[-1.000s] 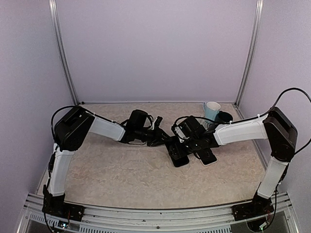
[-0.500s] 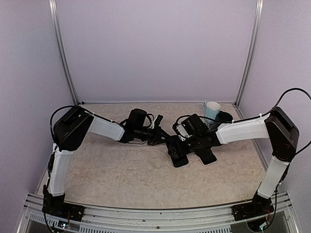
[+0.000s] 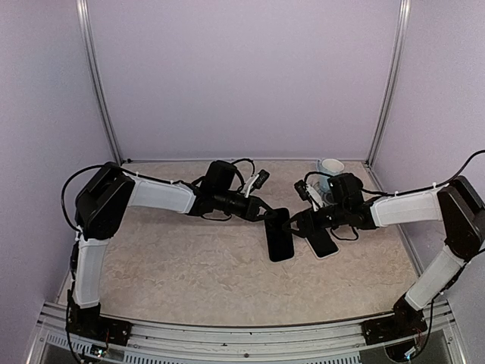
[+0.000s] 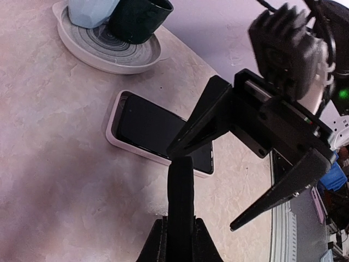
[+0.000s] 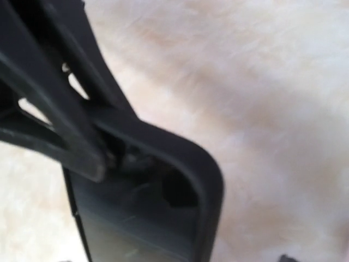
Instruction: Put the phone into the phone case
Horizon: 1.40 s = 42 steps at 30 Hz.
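The black phone case (image 3: pixel 279 241) sits at mid-table. My left gripper (image 3: pixel 267 218) is shut on its far end, and in the left wrist view the case (image 4: pixel 180 191) shows edge-on between the jaws of my left gripper (image 4: pixel 180 221). The phone (image 3: pixel 323 243), with a dark screen and a pale rim, lies flat, screen up, just right of the case; it also shows in the left wrist view (image 4: pixel 147 128). My right gripper (image 3: pixel 301 224) is open between case and phone, its fingers spread wide, with one fingertip (image 4: pixel 180 144) at the case's top edge. The right wrist view shows the case corner (image 5: pixel 210 185), blurred.
A saucer (image 4: pixel 109 52) holding a light blue cup (image 3: pixel 329 166) and a dark green cup (image 4: pixel 139 19) stands at the back right, just behind my right wrist. The enclosure walls and metal posts stand close behind and to the sides.
My left arm has reached right and closed on the case's far end. My right arm has drawn back to the right, off the case, and now sits between the case and the phone.
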Available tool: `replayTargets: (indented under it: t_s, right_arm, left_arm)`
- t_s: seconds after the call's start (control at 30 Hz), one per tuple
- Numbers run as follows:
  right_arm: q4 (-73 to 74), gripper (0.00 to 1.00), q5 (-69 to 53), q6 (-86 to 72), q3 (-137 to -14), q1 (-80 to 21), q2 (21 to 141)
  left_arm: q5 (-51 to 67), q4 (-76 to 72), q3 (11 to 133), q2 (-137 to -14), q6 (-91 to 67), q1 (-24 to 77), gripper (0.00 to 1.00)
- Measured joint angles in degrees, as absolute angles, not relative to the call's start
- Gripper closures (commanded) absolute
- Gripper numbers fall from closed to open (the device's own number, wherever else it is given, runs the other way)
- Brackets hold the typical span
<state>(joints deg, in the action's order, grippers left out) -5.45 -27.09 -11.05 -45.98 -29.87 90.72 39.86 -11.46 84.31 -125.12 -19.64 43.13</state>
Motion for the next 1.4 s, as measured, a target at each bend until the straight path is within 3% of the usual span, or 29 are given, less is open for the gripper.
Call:
replayTargets:
  t_s: [0.3,0.5,0.6,0.83,0.9,1.0,1.2,1.4]
  right_arm:
    - [-16.0,0.54,-40.7,-9.9,-41.5,-27.9,93.7]
    - [-18.1,0.88,-42.9,-9.7,-41.5,-27.7,95.7]
    - [-17.8,0.99,-44.5,-9.3,-41.3,-27.4,95.7]
    - [-16.7,1.0,-47.2,-10.0,-40.5,-27.4,94.2]
    - [-16.2,1.0,-46.2,-10.2,-40.6,-27.5,94.1]
    - [-14.5,1.0,-45.6,-10.3,-41.3,-27.5,94.1]
    - [-9.6,1.0,-43.7,-10.9,-45.2,-27.6,95.9]
    - [-3.7,1.0,-43.0,-12.0,-51.3,-27.6,99.8]
  left_arm:
    - [43.7,-13.3,82.2,-123.9,-12.4,43.3,1.0]
    - [46.4,-13.7,82.0,-123.8,-10.7,43.4,1.0]
    - [47.8,-13.6,81.9,-123.8,-10.4,43.1,0.99]
    - [50.2,-13.0,81.7,-123.8,-12.4,42.9,0.54]
    - [48.7,-12.4,81.7,-123.8,-14.0,43.0,0.52]
    - [45.4,-11.9,81.7,-123.8,-15.9,43.1,0.37]
    - [36.4,-11.8,80.6,-123.2,-18.2,42.2,0.28]
    - [25.3,-10.4,77.5,-119.2,-19.3,40.6,0.28]
